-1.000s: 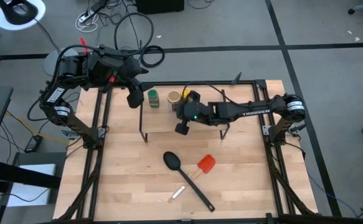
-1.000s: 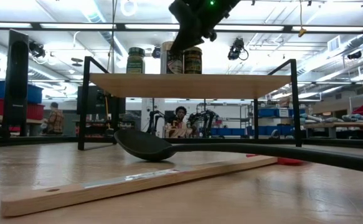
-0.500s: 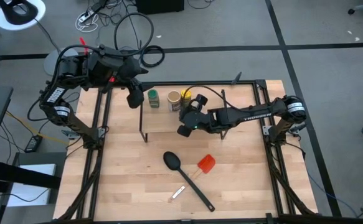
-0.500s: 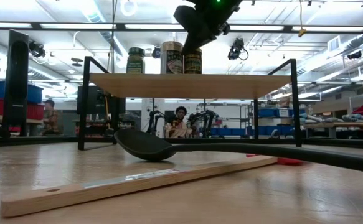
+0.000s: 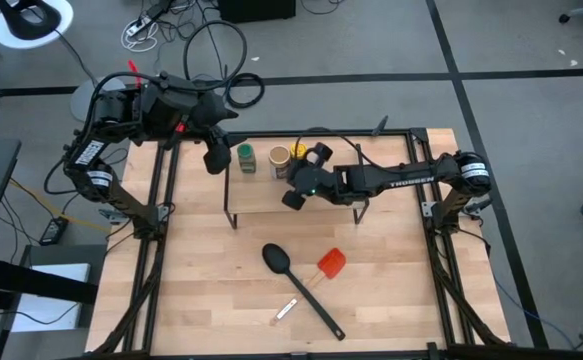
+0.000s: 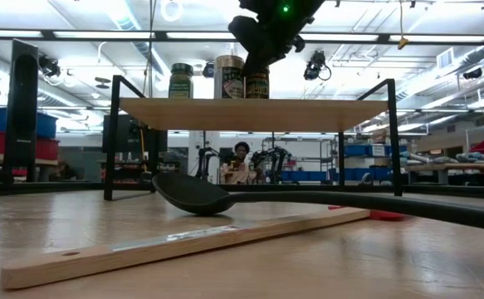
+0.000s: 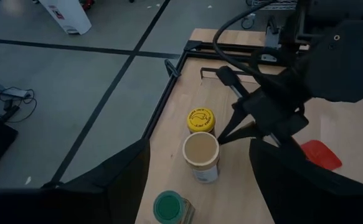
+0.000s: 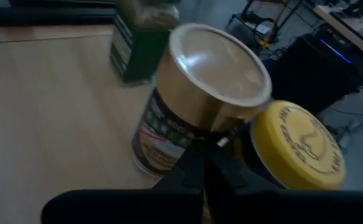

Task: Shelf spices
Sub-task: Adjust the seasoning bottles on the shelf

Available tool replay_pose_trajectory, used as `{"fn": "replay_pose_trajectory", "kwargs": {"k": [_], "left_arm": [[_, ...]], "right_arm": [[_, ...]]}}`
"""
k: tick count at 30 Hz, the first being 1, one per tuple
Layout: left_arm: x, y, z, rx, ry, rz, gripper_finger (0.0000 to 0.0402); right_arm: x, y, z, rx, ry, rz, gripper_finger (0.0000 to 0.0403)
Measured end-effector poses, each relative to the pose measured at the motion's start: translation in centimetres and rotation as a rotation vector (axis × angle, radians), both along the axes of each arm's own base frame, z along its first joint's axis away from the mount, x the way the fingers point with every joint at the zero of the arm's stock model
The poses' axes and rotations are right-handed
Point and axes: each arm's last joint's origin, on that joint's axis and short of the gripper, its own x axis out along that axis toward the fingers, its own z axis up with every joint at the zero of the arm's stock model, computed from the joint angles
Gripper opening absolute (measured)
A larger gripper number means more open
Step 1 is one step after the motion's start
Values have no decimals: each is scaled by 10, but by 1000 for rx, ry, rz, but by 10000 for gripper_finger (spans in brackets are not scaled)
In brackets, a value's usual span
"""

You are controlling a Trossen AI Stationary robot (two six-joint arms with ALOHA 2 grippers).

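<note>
Three jars stand upright on the shelf's wooden top [image 5: 256,195]: a green-topped jar [image 5: 246,156], a tan jar [image 5: 279,158] and a yellow-lidded jar [image 5: 299,151]. The low view shows all three jars in a row on the shelf [image 6: 250,114]. My right gripper [image 7: 221,139] is shut and slants down from the near right. Its tips sit beside the tan jar [image 8: 187,106], in the gap toward the yellow jar [image 8: 296,146]. My left gripper [image 5: 214,158] waits open just off the shelf's far left corner. My right gripper's shut fingertips [image 8: 205,142] stand against the side of the tan jar that faces the yellow jar, coming from above and the near right. I cannot tell whether they touch it.
On the table in front of the shelf lie a black spoon [image 5: 301,285] and a red spatula [image 5: 331,263] with a wooden handle [image 5: 286,310]. The shelf's right half is bare wood [image 5: 341,205]. Beyond the table, a person sits in the room [image 6: 242,158].
My right gripper drew back a little toward the table's near edge, then came forward again toward the jars, staying shut. The three jars have kept their places on the shelf.
</note>
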Motion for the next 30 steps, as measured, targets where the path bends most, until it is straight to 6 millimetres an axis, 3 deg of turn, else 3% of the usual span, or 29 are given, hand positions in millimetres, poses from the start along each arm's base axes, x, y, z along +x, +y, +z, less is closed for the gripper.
{"fn": "replay_pose_trajectory", "kwargs": {"k": [30], "left_arm": [[0,0,0,0,-1,0,280]], "right_arm": [[10,-15,10,75,-109,184,0]]}}
